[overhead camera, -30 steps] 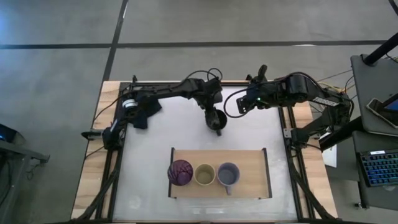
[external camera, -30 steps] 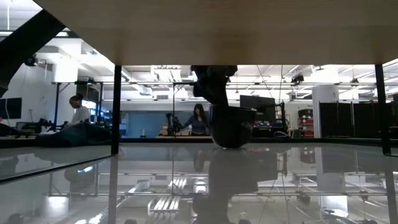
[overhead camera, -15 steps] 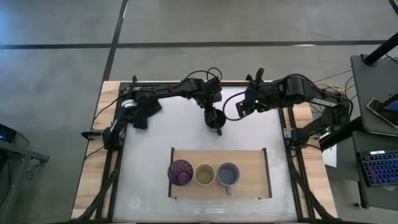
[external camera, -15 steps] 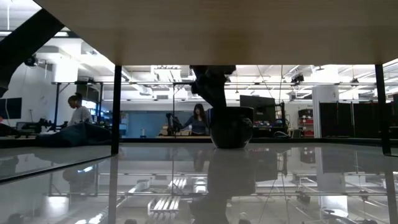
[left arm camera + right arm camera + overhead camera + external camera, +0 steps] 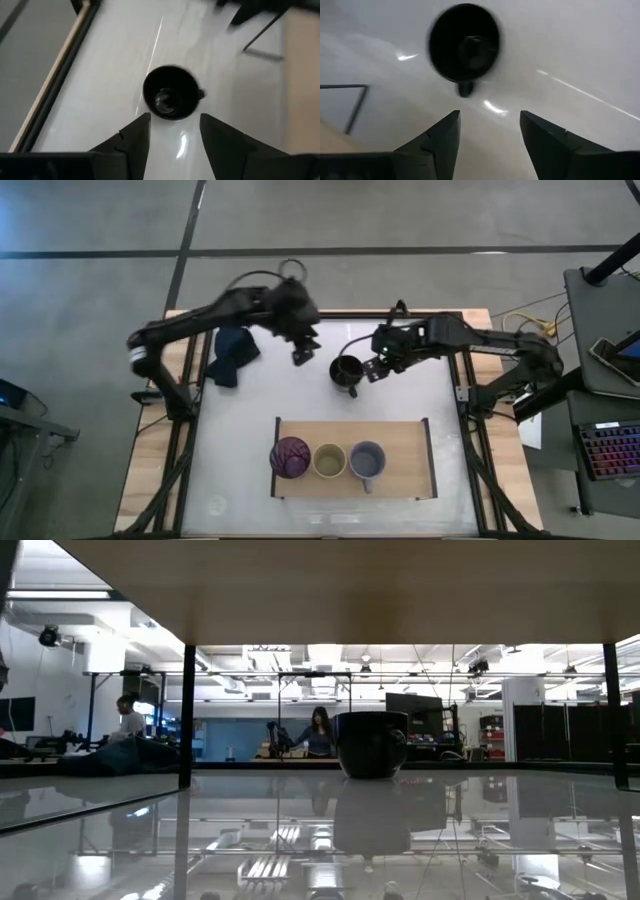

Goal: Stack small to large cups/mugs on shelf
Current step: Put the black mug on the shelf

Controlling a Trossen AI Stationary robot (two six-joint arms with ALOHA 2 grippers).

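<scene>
One black mug (image 5: 346, 370) stands released; left claw (image 5: 303, 352) has withdrawn, open.

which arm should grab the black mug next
Probably the right. The right gripper is open beside the black mug, on the side nearer the shelf's free end. The left gripper, also open, is farther off.

glare streaks on tabletop (image 5: 160, 35), motion-blurred wrist views

Black mug (image 5: 346, 371): glossy, smooth glaze. Tabletop (image 5: 250, 410): white, glossy, mirror-like. Shelf (image 5: 400, 455): matt light wood, black metal rails. Cloth (image 5: 232, 353): soft dark blue fabric. Purple tumbler (image 5: 290, 457): translucent.
</scene>
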